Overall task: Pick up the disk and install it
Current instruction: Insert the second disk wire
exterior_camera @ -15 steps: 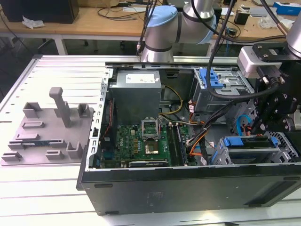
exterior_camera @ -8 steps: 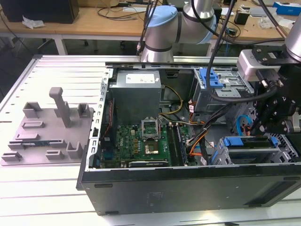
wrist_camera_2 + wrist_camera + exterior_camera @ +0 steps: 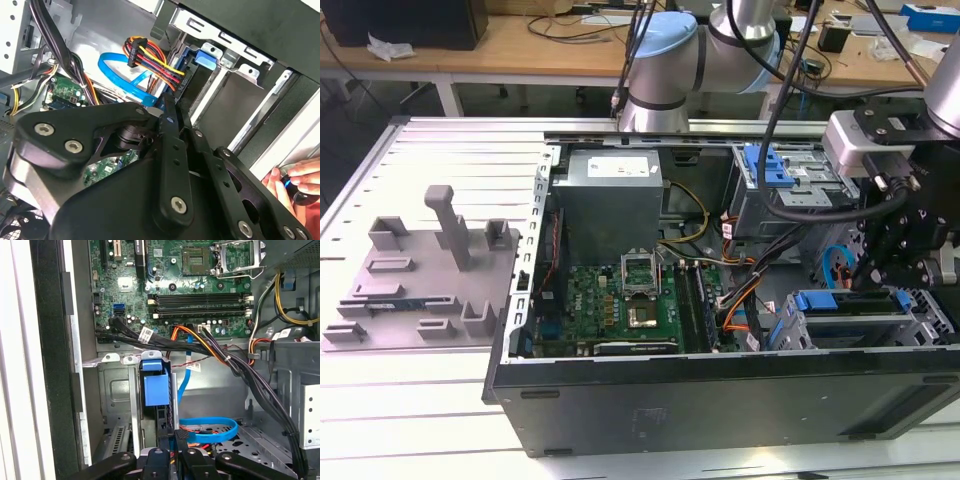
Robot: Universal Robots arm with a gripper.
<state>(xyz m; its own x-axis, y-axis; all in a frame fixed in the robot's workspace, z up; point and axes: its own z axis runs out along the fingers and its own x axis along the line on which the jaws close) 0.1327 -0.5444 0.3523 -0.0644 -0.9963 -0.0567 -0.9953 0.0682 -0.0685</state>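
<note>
My gripper [image 3: 176,437], jaws closed on something thin, hangs inside the open computer case [image 3: 720,395], with the disk [image 3: 156,387] seated upright in its drive cage [image 3: 117,400] just ahead of my fingertips.

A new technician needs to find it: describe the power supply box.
Look inside the open black computer case on the white table. Just beyond the green motherboard sits the power supply box: the one large plain grey block there.

Green motherboard [image 3: 620,305], grey power supply box [image 3: 610,200], grey plastic fixture [image 3: 420,275] on slatted white table [image 3: 380,400], flat blue cable [image 3: 210,429]
</note>
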